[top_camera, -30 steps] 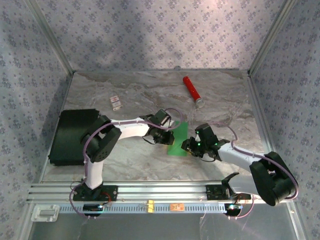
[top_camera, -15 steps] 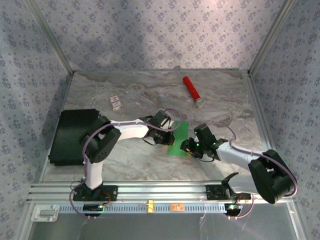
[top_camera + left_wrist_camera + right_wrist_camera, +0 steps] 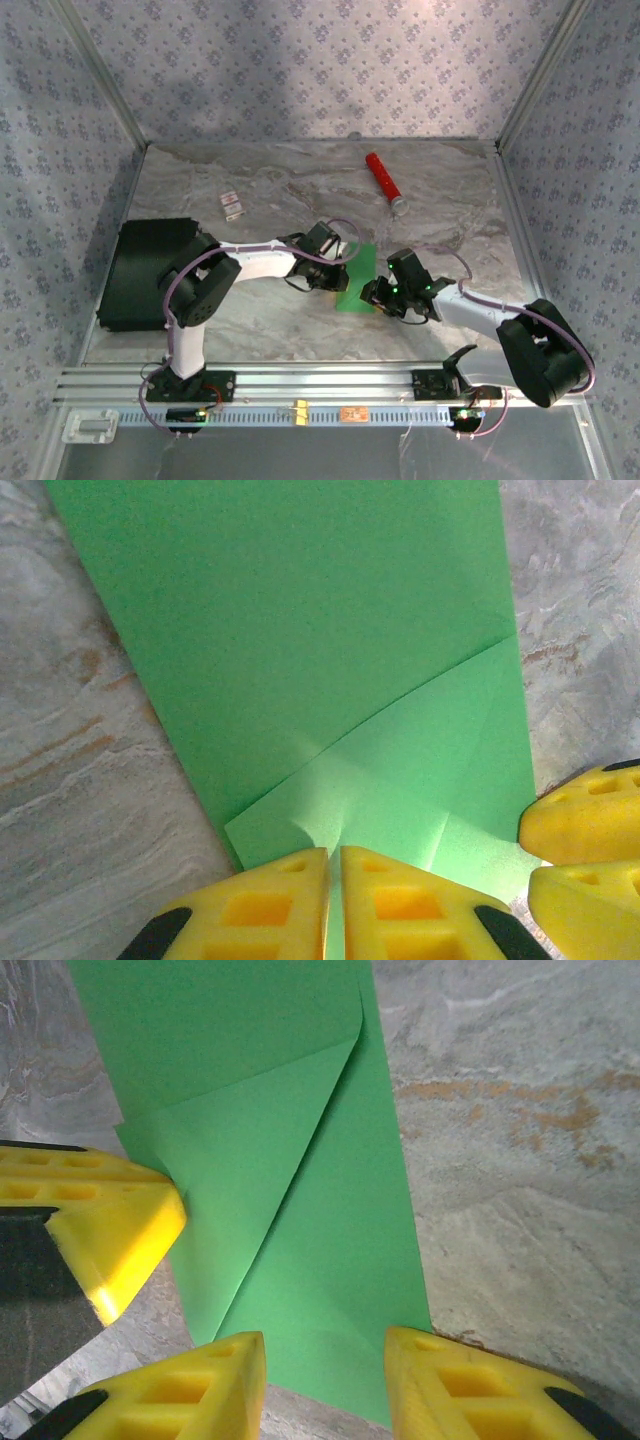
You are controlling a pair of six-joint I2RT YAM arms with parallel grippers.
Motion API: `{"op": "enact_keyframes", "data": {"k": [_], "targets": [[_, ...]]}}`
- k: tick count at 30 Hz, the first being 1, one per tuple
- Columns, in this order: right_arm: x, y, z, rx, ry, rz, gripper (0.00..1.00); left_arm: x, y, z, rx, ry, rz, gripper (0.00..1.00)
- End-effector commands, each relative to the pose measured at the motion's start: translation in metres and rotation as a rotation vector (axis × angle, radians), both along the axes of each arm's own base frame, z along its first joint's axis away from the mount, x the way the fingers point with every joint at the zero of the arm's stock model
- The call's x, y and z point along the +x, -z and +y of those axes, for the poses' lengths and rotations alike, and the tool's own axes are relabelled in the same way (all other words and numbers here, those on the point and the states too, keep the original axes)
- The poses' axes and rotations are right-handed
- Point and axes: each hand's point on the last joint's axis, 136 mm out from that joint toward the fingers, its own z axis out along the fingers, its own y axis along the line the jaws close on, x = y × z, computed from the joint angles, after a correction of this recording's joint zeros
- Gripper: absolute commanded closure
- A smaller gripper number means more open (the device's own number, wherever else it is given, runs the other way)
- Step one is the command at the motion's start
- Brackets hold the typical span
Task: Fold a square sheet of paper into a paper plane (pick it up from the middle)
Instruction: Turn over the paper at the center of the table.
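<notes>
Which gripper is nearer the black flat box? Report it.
Left. The left gripper sits at the green paper's edge facing the black flat box; the right gripper at its far edge.

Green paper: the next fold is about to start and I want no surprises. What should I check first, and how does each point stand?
1. Green paper lies flat on the marble table: ok.
2. Corner flap folded over and lying down: ok.
3. Left gripper shut, tips on the flap: ok.
4. Right gripper open, straddling the paper's edge, gripping nothing: ok.
5. Grippers apart from each other: ok, though close.
6. Flap squared to the paper's long edge: cannot tell.
</notes>
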Motion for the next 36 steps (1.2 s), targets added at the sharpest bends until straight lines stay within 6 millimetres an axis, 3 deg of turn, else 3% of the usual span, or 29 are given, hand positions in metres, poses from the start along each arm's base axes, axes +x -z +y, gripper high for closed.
{"op": "enact_keyframes", "data": {"k": [1, 16, 22, 36], "targets": [[0.005, -0.004, 0.003, -0.008, 0.007, -0.001, 0.62, -0.013, 0.012, 0.013, 0.063, -0.002, 0.036, 0.88], [0.016, -0.009, 0.014, 0.039, 0.003, -0.019, 0.62, -0.013, 0.012, 0.012, 0.063, 0.000, 0.038, 0.88], [0.013, -0.016, 0.002, -0.003, 0.016, -0.041, 0.61, -0.012, 0.013, 0.011, 0.060, 0.001, 0.039, 0.88], [-0.004, -0.004, -0.010, -0.011, 0.037, 0.000, 0.60, -0.014, 0.014, 0.012, 0.059, 0.002, 0.044, 0.88]]}}
